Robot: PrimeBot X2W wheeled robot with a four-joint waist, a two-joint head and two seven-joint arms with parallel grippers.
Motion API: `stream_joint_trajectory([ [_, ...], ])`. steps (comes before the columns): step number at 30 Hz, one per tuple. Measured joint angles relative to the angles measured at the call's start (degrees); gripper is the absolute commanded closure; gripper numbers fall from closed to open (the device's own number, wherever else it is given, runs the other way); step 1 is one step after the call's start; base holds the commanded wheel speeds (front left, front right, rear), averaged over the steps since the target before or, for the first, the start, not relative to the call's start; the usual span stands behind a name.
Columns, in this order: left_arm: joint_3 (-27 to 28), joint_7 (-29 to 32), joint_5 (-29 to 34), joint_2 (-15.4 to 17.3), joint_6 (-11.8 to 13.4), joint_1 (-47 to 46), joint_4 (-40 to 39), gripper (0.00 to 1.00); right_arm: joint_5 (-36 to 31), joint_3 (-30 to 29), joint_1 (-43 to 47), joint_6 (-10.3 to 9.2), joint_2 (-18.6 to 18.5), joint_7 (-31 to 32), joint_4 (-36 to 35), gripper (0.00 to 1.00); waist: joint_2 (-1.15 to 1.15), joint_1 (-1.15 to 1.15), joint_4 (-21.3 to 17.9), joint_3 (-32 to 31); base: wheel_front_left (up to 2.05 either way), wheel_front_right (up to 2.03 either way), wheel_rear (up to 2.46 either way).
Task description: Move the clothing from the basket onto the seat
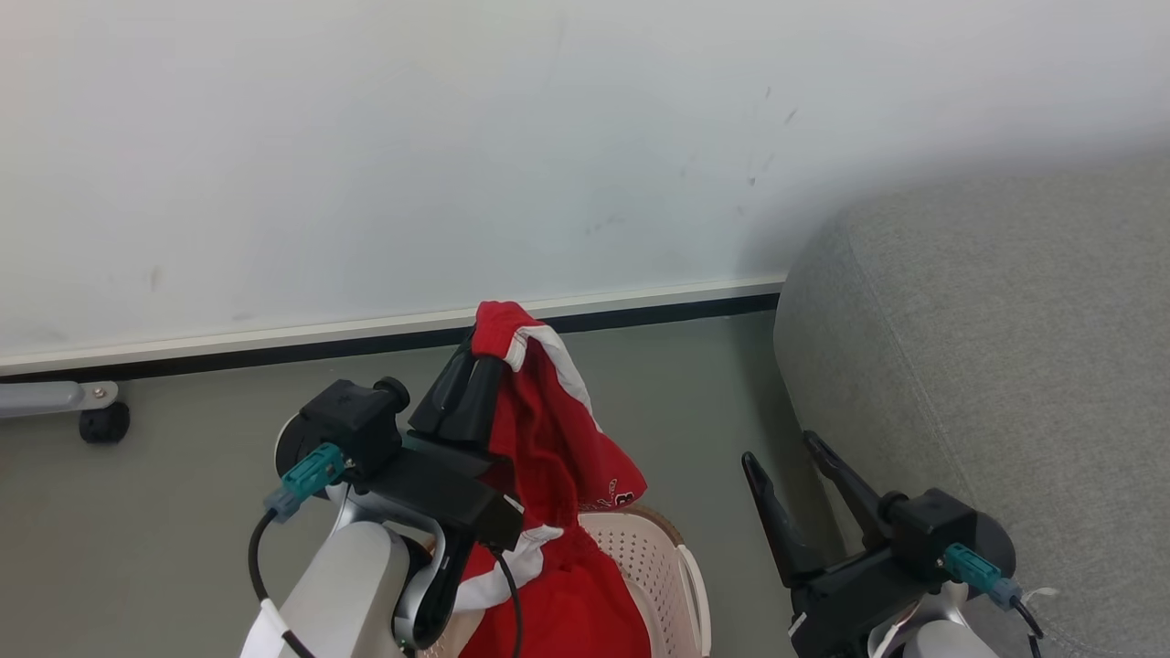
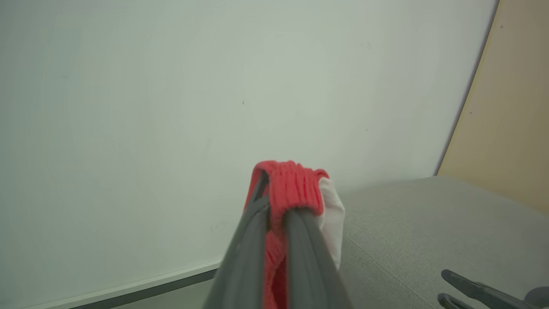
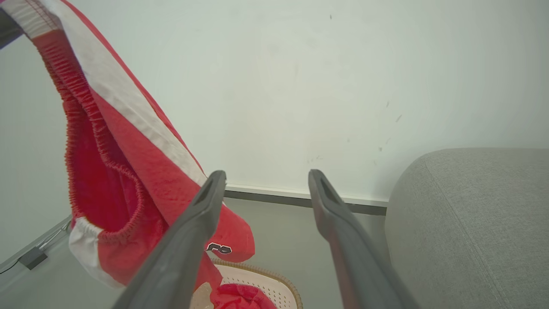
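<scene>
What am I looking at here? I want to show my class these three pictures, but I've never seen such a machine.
It is a two-armed robot. One camera sits on its head; one rides on each wrist. The left tool is shut on a red garment with white bands, lifted above a cream laundry basket on the floor. More red cloth lies in that basket. The right tool is open and holds nothing. The grey seat on the right is where the clothes belong.

Grey floor [image 1: 183,512], basket [image 1: 654,557] beside seat [image 1: 987,366]
</scene>
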Motion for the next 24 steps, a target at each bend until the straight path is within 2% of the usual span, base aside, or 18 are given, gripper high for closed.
stream_joint_trajectory([
  [8, -0.29, 1.19, 0.00, 0.00, 0.52, 0.36, -1.90, 1.00, 0.00, 2.26, -0.41, 1.04, 0.71, 0.59, -0.75, 0.00, 0.00, 0.00, 0.13, 0.26, 0.00, 0.00, 0.00],
  [16, -0.73, 2.44, 0.00, 0.00, 0.58, 0.59, -2.97, 1.00, -0.03, 8.18, -4.21, 2.55, 3.38, 2.07, -0.12, 0.00, 0.00, 0.00, 0.34, 0.41, 0.00, 0.00, 0.00],
  [24, -2.20, 3.44, 0.01, -0.04, 0.99, 0.59, -4.36, 1.00, 0.01, 13.04, -8.67, 3.04, 4.50, 2.92, 3.23, 0.00, 0.00, 0.00, 0.83, 0.63, 0.00, 0.00, 0.00],
])
